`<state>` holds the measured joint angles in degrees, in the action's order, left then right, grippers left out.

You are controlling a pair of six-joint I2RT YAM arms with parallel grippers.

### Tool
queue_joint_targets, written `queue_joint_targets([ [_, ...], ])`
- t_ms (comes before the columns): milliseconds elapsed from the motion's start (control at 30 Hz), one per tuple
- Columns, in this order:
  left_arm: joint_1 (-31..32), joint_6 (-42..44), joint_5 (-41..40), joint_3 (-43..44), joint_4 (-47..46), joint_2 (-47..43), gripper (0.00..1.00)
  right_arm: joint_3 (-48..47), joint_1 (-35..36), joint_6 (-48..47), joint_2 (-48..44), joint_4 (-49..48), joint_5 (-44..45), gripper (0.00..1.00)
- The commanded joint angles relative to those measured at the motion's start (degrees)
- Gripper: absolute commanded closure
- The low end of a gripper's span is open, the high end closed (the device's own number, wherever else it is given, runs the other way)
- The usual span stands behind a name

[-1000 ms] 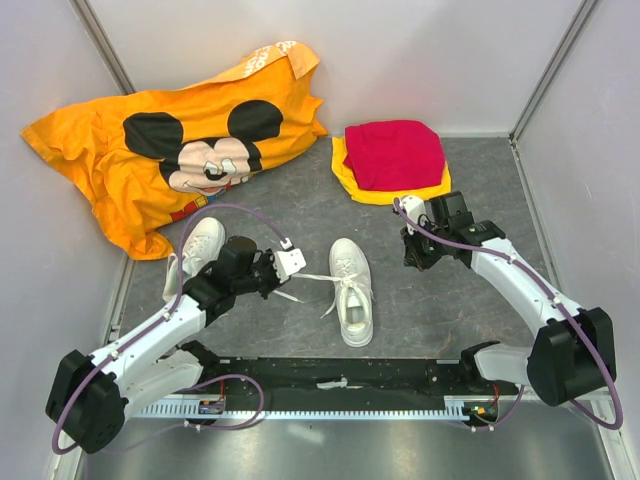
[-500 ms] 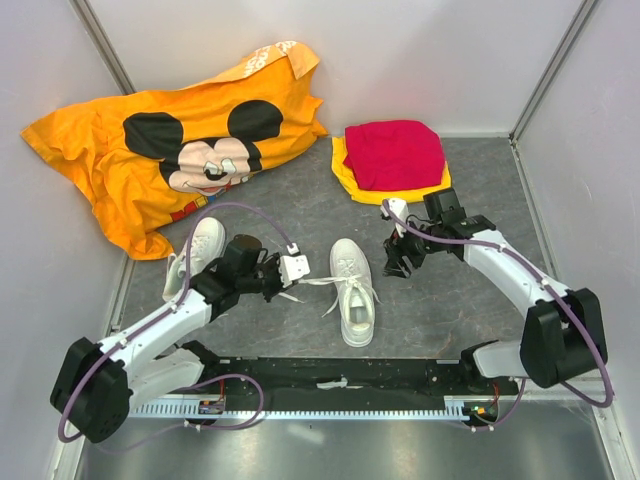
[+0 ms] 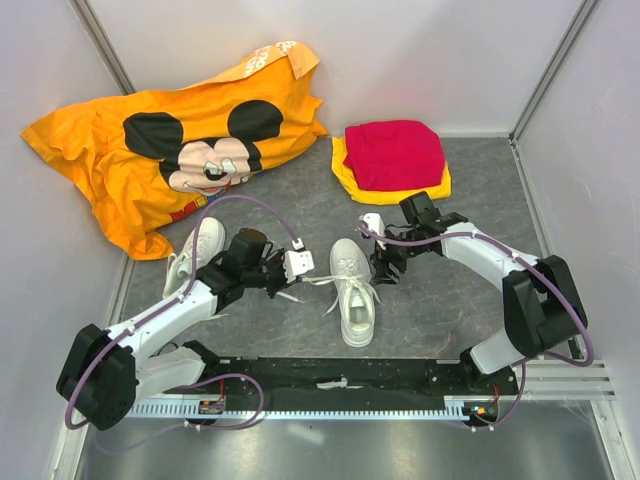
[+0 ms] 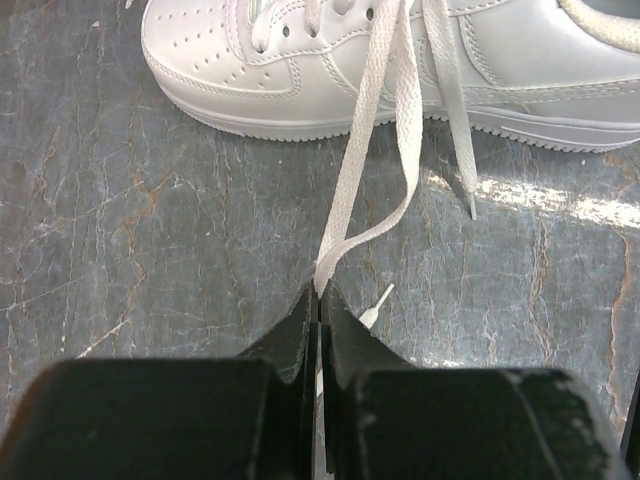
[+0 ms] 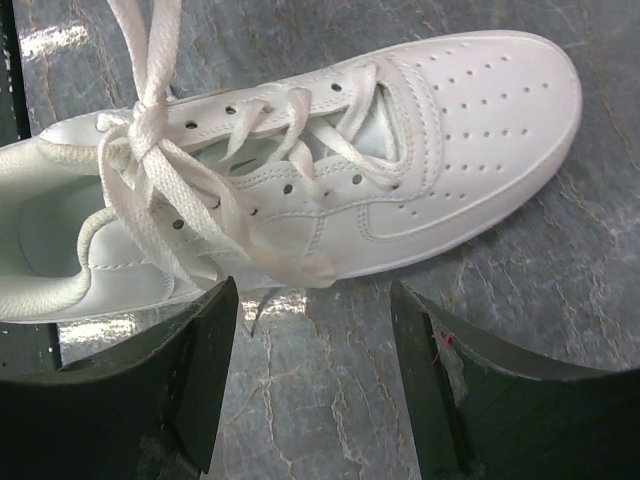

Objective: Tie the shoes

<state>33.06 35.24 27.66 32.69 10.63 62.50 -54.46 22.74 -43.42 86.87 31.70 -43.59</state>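
On table (image 3: 430, 310), white sneaker (image 3: 353, 290), laces (image 5: 150, 130) maybe half-knotted; L gripper (image 4: 318, 296) pinches one, R gripper (image 5: 312, 300) agape.

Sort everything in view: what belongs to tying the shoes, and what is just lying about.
For the job:
- middle shoe
- its lace, pinched in the left claw
- second shoe, further left

Lying about:
- orange shirt
- red cloth, on top of a yellow cloth

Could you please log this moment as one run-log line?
left gripper: shut on lace | right gripper: open, beside shoe | bow: still loose
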Motion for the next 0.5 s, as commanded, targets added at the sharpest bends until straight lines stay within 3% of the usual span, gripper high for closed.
queue_joint_targets([
  [0, -0.5, 1.2, 1.8, 2.7, -1.1, 1.0, 0.99, -0.5, 1.6, -5.2, 1.5, -1.7, -2.3, 0.31],
  [233, -0.5, 1.1, 1.5, 3.0, -1.3, 1.9, 0.99, -0.1, 2.5, -7.1, 3.9, -2.8, -2.1, 0.39],
  [333, -0.5, 1.0, 1.3, 3.1, -1.5, 2.1, 0.98, 0.1, 2.7, -7.6, 4.1, -3.2, -2.1, 0.49],
  [433, -0.4, 1.1, 1.1, 3.1, -1.8, 2.3, 0.99, 0.1, 2.8, -7.8, 4.4, -3.5, -1.9, 0.65],
  [467, -0.5, 1.1, 1.0, 3.2, -1.7, 2.4, 0.99, 0.1, 2.7, -7.7, 4.4, -3.5, -1.8, 0.76],
])
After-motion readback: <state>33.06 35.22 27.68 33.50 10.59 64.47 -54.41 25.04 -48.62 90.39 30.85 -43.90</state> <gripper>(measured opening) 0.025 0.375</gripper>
